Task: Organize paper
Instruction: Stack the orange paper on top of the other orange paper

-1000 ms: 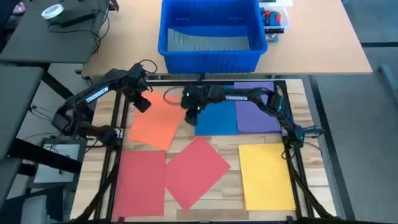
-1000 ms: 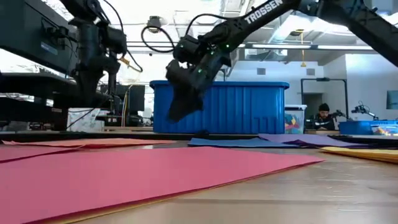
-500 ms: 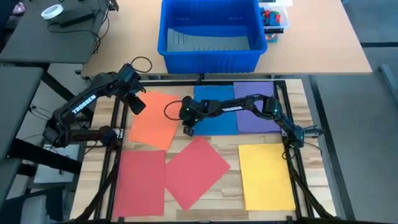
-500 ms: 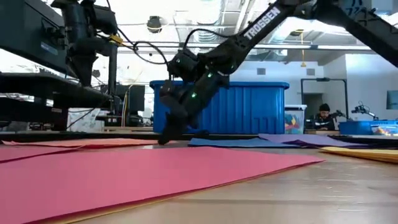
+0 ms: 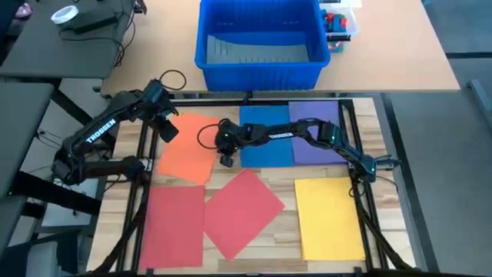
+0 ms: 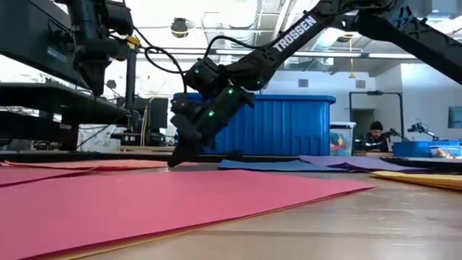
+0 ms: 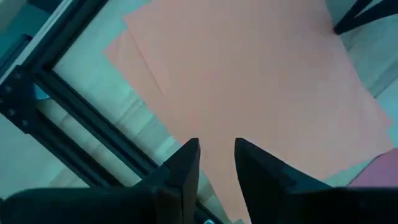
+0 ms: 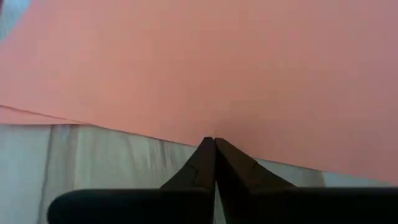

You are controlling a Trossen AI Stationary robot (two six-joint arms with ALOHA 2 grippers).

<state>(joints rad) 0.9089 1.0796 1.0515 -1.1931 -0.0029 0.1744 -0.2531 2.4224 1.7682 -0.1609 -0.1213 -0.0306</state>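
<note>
Paper sheets lie flat and spread over the wooden worktop (image 5: 377,131) inside a black frame. An orange sheet (image 5: 188,150) sits at far left, tilted. A blue sheet (image 5: 269,146) lies at far centre, with a purple sheet (image 5: 319,142) just beside it on the right, their edges meeting or overlapping slightly. A red sheet (image 5: 175,227) lies near left; a second red sheet (image 5: 244,211), turned like a diamond, lies near centre, its far corner close to the orange and blue sheets. A yellow sheet (image 5: 329,218) lies near right.

Right hand (image 5: 225,160) is reached across from the right side and lowered to the worktop at the right edge of the orange sheet, between it and the blue one. Its fingers (image 8: 211,158) are pressed together, tips at the orange edge on bare wood; whether any paper sits between them cannot be told. In the low view the tips meet the surface.

Left hand (image 5: 169,132) hangs above the far left part of the orange sheet, its fingers (image 7: 186,168) slightly spread with nothing between them.

Beyond the frame stands a blue bin (image 5: 261,42) on a far table. A person (image 6: 375,135) sits in the room behind.
</note>
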